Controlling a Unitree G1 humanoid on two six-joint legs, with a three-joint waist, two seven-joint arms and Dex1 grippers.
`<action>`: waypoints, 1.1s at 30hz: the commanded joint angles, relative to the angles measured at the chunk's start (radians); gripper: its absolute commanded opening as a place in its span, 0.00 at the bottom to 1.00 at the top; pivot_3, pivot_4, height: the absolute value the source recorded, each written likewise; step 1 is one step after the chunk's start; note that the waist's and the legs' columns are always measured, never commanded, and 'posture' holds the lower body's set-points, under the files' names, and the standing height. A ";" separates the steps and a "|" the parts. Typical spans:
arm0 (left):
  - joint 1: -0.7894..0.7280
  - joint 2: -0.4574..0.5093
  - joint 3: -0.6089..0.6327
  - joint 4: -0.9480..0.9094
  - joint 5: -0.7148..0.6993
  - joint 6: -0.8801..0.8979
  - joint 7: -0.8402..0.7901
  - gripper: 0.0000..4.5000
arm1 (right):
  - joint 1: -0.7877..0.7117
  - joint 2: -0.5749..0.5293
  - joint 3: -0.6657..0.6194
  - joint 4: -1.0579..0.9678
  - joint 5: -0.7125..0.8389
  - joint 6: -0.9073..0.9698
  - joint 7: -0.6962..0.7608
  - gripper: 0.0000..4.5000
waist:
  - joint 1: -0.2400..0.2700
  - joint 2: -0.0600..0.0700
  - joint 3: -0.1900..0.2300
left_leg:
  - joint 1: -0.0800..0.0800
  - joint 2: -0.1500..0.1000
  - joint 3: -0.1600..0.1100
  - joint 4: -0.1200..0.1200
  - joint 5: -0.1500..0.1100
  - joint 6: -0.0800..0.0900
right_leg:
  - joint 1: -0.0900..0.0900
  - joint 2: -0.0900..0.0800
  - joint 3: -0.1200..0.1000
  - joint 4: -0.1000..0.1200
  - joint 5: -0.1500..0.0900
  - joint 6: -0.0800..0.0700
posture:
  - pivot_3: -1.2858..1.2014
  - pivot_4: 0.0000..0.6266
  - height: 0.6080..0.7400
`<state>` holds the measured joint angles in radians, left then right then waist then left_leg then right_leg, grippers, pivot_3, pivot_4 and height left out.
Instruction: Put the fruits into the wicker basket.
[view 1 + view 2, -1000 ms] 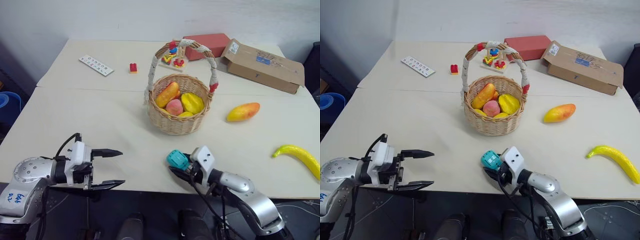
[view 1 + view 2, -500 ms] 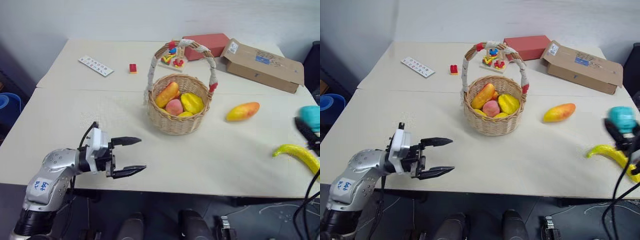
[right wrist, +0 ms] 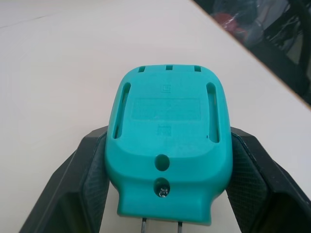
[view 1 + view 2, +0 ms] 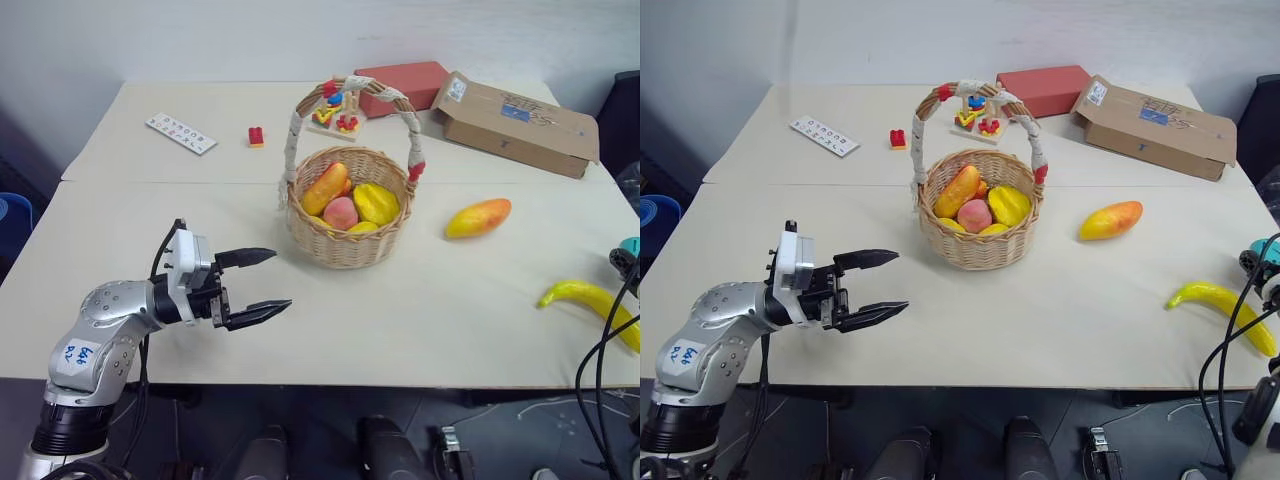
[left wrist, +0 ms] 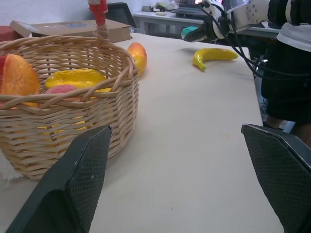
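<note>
The wicker basket (image 4: 345, 248) stands mid-table and holds an orange-yellow fruit (image 4: 330, 188), a pink peach (image 4: 340, 212) and a yellow piece (image 4: 376, 203). To its right a mango (image 4: 478, 217) lies on the table, and a banana (image 4: 590, 304) lies near the right edge. My left gripper (image 4: 281, 279) hovers open and empty to the front left of the basket, pointing at it. My right gripper (image 3: 167, 160) is at the table's far right beside the banana, shut on a teal plug (image 3: 167, 141).
A cardboard box (image 4: 515, 122) and a red box (image 4: 405, 85) sit at the back right. A colourful stacking toy (image 4: 335, 112) stands behind the basket. A small red brick (image 4: 256, 137) and a white strip (image 4: 180, 132) lie at the back left.
My right arm has swung from the table's front middle out to the far right, carrying the teal plug. My left gripper has come up and forward toward the basket, still open.
</note>
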<state>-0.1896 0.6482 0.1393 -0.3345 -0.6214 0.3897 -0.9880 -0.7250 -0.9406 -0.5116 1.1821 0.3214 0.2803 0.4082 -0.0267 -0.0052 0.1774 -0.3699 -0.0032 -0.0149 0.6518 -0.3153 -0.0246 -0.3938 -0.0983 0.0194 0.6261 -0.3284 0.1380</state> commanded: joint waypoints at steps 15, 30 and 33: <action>0.049 0.050 0.083 0.123 0.046 -0.117 -0.052 1.00 | 0.496 0.014 -0.204 -0.745 0.254 -0.194 0.481 0.99 | -0.002 0.000 0.000 | 0.000 0.001 0.000 -0.002 -0.001 -0.001 | 0.000 0.002 0.001 -0.002 0.001 0.001 | 0.52 0.24 1.00; 0.190 0.120 0.254 0.211 0.040 -0.186 -0.097 1.00 | 1.291 0.440 -0.222 -1.592 0.247 -0.280 0.519 0.99 | 0.022 -0.001 0.000 | 0.005 0.004 -0.003 0.000 -0.009 0.008 | 0.001 -0.003 0.009 -0.002 0.002 0.003 | 0.52 0.24 1.00; 0.171 0.110 0.250 0.202 0.033 -0.179 -0.084 1.00 | 1.243 0.439 -0.207 -1.580 0.271 -0.250 0.471 0.99 | 0.022 -0.001 0.000 | 0.007 0.004 -0.002 -0.001 -0.009 0.008 | 0.002 -0.003 0.010 -0.002 0.002 0.002 | 0.52 0.24 1.00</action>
<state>-0.0041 0.7563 0.3720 -0.1051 -0.5671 0.2175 -1.0767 0.5445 -0.4936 -0.7109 -0.3912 0.5713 0.0249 0.9085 -0.0044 -0.0058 0.1773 -0.3631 0.0004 -0.0169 0.6509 -0.3248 -0.0167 -0.3917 -0.1017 0.0293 0.6242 -0.3268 0.1405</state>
